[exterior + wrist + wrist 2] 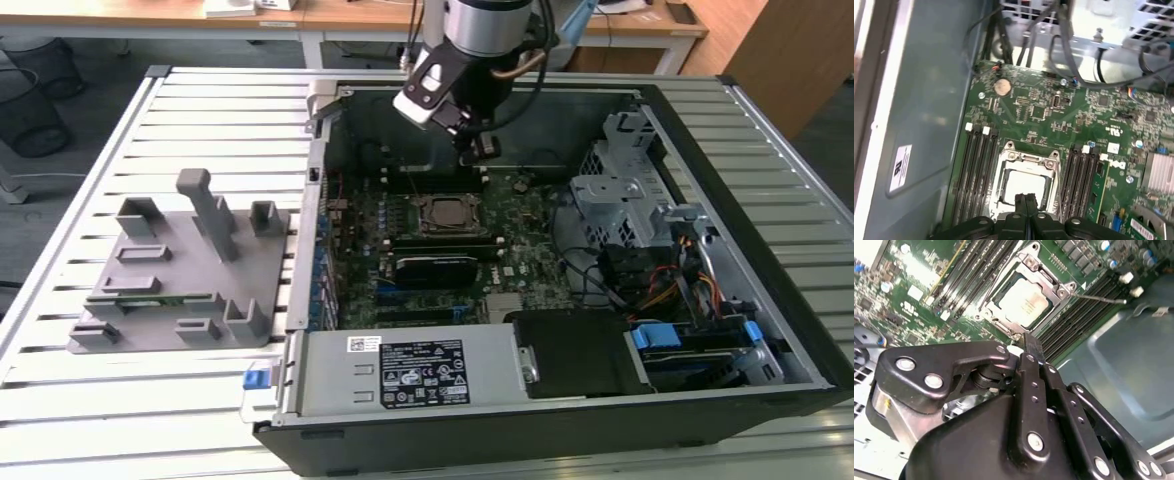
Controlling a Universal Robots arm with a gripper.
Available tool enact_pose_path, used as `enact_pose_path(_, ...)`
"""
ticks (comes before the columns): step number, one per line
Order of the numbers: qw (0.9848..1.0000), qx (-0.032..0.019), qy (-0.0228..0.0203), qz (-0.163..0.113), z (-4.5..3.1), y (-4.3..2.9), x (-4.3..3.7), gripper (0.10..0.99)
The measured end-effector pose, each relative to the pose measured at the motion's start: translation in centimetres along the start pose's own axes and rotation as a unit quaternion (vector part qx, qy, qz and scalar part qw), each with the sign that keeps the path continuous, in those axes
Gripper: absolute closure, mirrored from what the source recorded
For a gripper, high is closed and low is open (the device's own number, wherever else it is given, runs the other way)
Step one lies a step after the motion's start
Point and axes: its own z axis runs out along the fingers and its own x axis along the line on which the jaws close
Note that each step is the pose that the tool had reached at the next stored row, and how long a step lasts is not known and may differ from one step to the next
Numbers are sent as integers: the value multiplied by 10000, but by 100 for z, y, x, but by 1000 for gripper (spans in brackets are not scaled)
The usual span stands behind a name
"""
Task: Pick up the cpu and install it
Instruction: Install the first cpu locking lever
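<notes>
The cpu (445,213), a small square chip with a silver-grey top, lies flat in the metal-framed socket on the green motherboard (527,215) inside the open computer case. Both wrist views look down on the cpu (1021,302) (1024,186) framed by the socket. My gripper (478,150) hangs above the board, toward the case's back wall from the socket. Its two black fingers are pressed together with nothing between them, as the gripper (1029,346) (1026,202) shows in both wrist views. It is apart from the chip.
A grey plastic fixture (187,270) with upright posts stands on the slatted table at the exterior view's left. A black block (430,268) sits just in front of the socket. Memory slots (979,170) flank the socket. A metal drive cage (627,190) and cables (667,290) fill the case's right side.
</notes>
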Motion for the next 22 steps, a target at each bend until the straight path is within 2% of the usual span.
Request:
enact_pose_path(3,9996,13,5,-275,0,0,0,973)
enact_pose_path(6,9985,26,11,-544,1,0,0,973)
enact_pose_path(11,9950,47,20,-1000,2,0,0,973)
enact_pose_path(16,9895,68,29,-1446,3,0,0,973)
enact_pose_path(20,9837,85,36,-1797,4,0,0,973)
enact_pose_path(22,9803,92,40,-1973,8,0,0,973)
